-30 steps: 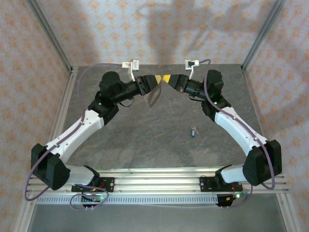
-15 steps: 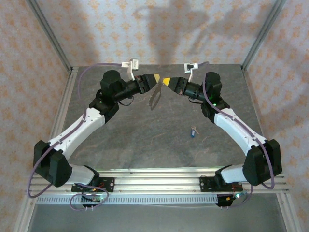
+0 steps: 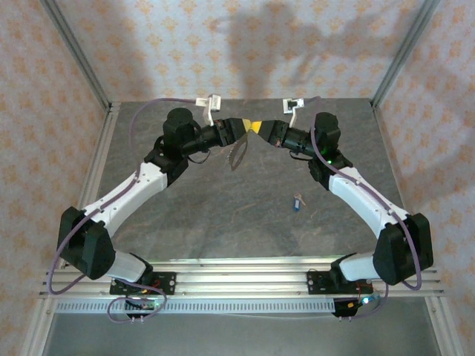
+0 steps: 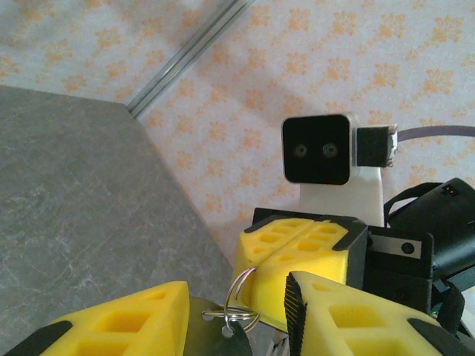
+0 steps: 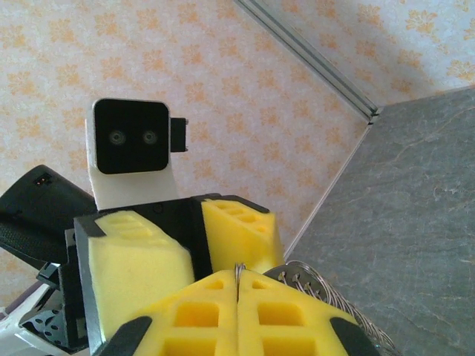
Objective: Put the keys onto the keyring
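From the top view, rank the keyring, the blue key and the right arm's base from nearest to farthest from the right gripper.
1. The keyring, hanging just left of the right gripper.
2. The blue key, lying on the table, toward the near edge and slightly right.
3. The right arm's base, at the near edge, on the right.

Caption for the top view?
Left tool and right tool meet, the right gripping the hanging keyring; blue key lies on the table.

The top external camera looked down from above and behind the arms over the whole table (image 3: 223, 215). The wrist cameras sat close behind the left gripper (image 4: 237, 326) and right gripper (image 4: 295, 248), facing each other, with the keyring (image 4: 234, 315) between them.
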Robot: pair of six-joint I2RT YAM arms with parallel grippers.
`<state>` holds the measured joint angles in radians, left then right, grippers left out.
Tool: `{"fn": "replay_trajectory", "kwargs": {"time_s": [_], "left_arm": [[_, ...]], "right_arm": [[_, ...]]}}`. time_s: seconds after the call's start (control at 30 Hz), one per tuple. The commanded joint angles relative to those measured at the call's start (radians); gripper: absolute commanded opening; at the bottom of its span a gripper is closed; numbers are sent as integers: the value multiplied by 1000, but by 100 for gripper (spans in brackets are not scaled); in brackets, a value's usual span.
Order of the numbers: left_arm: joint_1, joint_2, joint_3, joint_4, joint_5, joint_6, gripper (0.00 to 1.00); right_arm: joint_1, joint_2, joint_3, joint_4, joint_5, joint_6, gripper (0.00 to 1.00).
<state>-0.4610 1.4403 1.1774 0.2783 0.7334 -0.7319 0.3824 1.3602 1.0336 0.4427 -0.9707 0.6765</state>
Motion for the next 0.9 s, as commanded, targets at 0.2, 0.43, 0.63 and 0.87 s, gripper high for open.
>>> {"fn": "replay_trajectory", "kwargs": {"time_s": [0.2, 0.43, 0.63, 0.87], "left_arm": [[-24, 8, 31, 50, 49, 25, 35], [-31, 2, 27, 69, 68, 23, 23], [-35, 0, 22, 70, 85, 28, 18], [-36, -27, 5, -19, -31, 61, 33]], "right_arm": [[0, -19, -19, 54, -22, -9, 0], [0, -8, -27, 45, -14, -17, 0], [0, 2, -30, 33, -5, -26, 0], [0, 16, -53, -16, 8, -67, 0]]}}
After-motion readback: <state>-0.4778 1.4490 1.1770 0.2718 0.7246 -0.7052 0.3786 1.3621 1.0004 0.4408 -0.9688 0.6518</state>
